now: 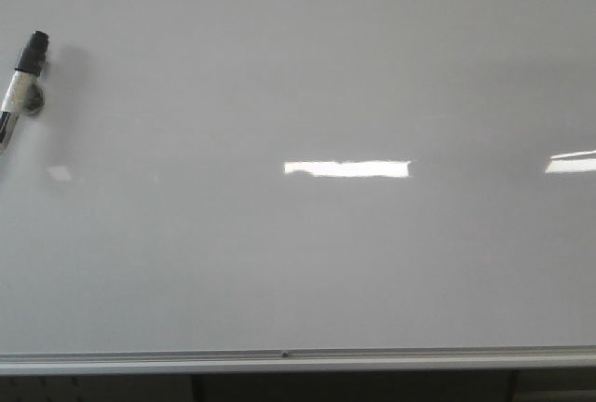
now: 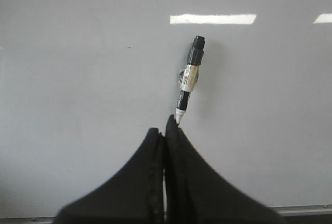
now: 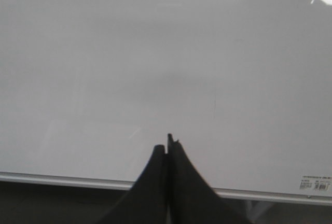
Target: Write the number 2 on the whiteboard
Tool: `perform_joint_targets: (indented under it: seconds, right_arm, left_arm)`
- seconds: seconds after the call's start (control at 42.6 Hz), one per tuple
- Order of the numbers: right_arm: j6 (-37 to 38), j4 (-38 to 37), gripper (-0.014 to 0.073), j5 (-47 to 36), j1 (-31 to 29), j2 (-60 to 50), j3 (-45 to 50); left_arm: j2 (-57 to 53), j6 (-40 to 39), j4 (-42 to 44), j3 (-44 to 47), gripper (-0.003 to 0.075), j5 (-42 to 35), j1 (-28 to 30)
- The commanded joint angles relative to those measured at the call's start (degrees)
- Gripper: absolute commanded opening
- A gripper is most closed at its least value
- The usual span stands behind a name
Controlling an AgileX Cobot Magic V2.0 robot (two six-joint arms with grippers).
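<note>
The whiteboard fills the front view and is blank; no number 2 shows on it in any view. A black marker with a white label rests on the board at the far left, running out of the frame. In the left wrist view the marker lies just ahead of my left gripper. Its jaws are shut and empty, and the marker's white end sits by one fingertip, outside the jaws. My right gripper is shut and empty over the board's near edge. Neither gripper shows in the front view.
The silver frame strip runs along the board's near edge and also shows in the right wrist view. Bright light reflections lie on the glossy surface. A small barcode sticker sits at one corner of the board.
</note>
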Motion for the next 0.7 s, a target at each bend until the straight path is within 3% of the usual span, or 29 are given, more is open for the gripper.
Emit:
perform_joint_targets:
  seconds: [0.0,0.07,0.141,0.258,0.352,0.445,0.68]
  right_arm:
    - [0.0,-0.4,-0.0052,-3.5,-0.5,1.3,-1.3]
    - [0.0,-0.4,0.0029,-3.4,-0.5,1.4,-1.3]
    - [0.0,-0.4,0.0176,-3.4,-0.5,1.4,-1.3]
    - [0.0,-0.4,0.0453,-3.4,-0.5,1.4,-1.3]
    - [0.0,-0.4,0.0584,-3.3,-0.5,1.4,-1.3]
    - [0.0,-0.4,0.0604,-3.2,-0.5,1.4,-1.3]
    - [0.0,-0.4,0.0598,-3.2,-0.5,1.4,-1.3]
  left_arm:
    - [1.6,0.0,-0.9,-1.4,-0.002,-3.9,0.1]
    - [2.1,0.0,-0.9,-1.4,-0.0008,-3.9,0.1]
    - [2.5,0.3,-0.9,-1.4,0.0066,-3.9,0.1]
    - [2.6,0.3,-0.3,-1.4,0.0298,-4.1,0.1]
    - [2.7,0.3,1.2,-1.4,0.0489,-4.1,0.1]
    - [3.3,0.3,3.0,-1.4,0.0563,-4.0,0.1]
    - [6.3,5.6,3.1,-1.4,0.0565,-4.3,-6.1]
